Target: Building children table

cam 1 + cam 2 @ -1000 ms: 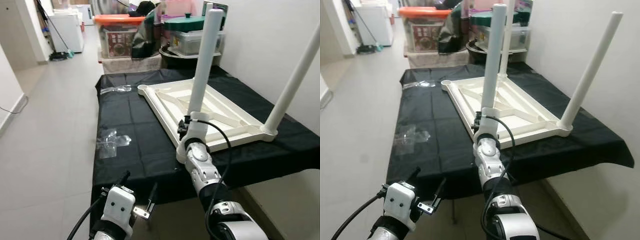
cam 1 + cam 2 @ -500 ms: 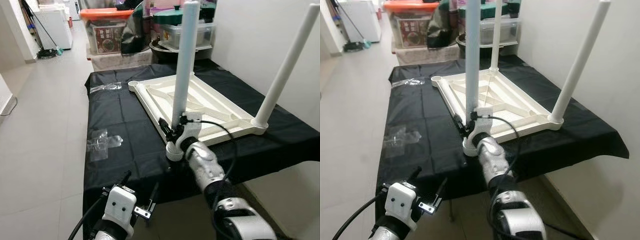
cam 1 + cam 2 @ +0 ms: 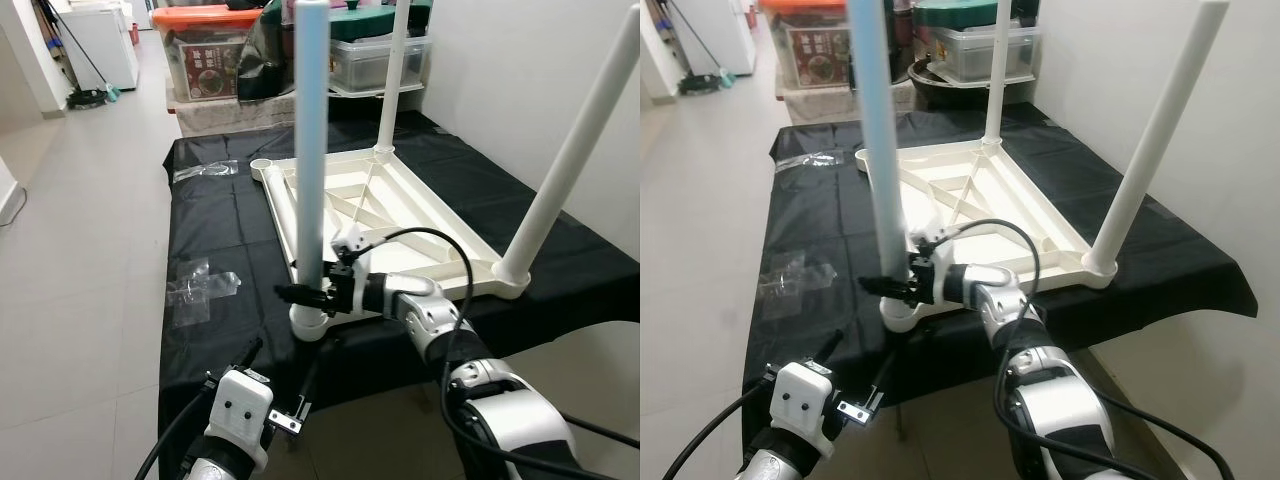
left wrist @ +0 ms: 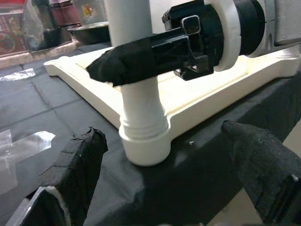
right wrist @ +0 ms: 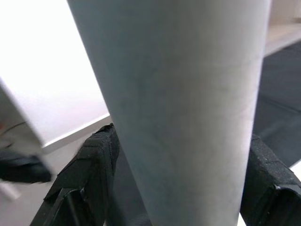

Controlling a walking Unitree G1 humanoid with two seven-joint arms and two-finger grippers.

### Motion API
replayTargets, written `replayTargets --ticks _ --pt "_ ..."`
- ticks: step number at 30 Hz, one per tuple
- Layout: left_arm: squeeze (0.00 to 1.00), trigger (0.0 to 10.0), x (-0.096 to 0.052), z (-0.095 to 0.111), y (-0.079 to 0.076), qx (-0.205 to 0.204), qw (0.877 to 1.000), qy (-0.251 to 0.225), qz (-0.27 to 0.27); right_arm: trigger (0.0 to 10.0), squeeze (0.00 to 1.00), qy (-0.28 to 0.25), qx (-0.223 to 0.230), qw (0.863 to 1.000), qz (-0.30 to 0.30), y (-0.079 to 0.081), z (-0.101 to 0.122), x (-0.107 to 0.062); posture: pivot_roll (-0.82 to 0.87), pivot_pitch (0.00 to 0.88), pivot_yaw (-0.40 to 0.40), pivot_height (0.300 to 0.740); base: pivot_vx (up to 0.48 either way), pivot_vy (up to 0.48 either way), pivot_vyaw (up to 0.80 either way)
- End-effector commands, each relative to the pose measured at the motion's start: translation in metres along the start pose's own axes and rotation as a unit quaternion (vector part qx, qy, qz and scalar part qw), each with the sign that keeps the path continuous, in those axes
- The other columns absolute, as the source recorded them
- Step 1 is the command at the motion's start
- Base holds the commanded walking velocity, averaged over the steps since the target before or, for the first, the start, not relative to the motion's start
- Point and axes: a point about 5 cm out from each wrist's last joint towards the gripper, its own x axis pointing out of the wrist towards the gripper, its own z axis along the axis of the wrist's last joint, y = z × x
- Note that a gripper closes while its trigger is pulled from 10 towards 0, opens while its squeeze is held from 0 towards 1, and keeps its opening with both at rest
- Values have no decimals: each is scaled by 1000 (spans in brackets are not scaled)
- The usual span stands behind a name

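While the left gripper (image 3: 285, 385) hangs low off the near edge of the table, fingers spread and holding nothing, it sits idle, well clear of the work, so the action is all further right. On the black cloth (image 3: 220, 235) lie a few clear plastic wrappers (image 3: 200, 290), set aside on the left. Next comes the near leg (image 3: 311, 150), upright in the corner socket (image 3: 313, 322) of the upturned white tabletop (image 3: 400, 215), and the right gripper (image 3: 305, 295) pinches it low down, just above the socket, one finger on each side of the tube. Holding that close to the joint looks like the way to twist or press the leg home without it wobbling. Over to the right, the far leg (image 3: 398, 75) and the right-hand leg (image 3: 575, 150) already stand in their corners, while the far-left socket (image 3: 261, 165) sits empty, one leg to go by my reckoning
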Motion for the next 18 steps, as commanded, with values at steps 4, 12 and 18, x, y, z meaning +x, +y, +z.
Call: replayTargets --ticks 4,12,18 --pt "0 10000 -2 -3 0 0 1000 8 1 5176 0 8 -7 998 64 12 0 12 57 0 -18 740 0 0 0" --pt "0 10000 -2 -3 -1 -2 1000 8 -2 0 0 -17 11 998 -68 5 -5 23 28 0 -10 740 0 0 0" --pt "0 10000 -2 -3 0 0 1000 9 -1 0 0 -27 49 933 -354 -22 -17 5 27 0 -4 740 0 0 0"
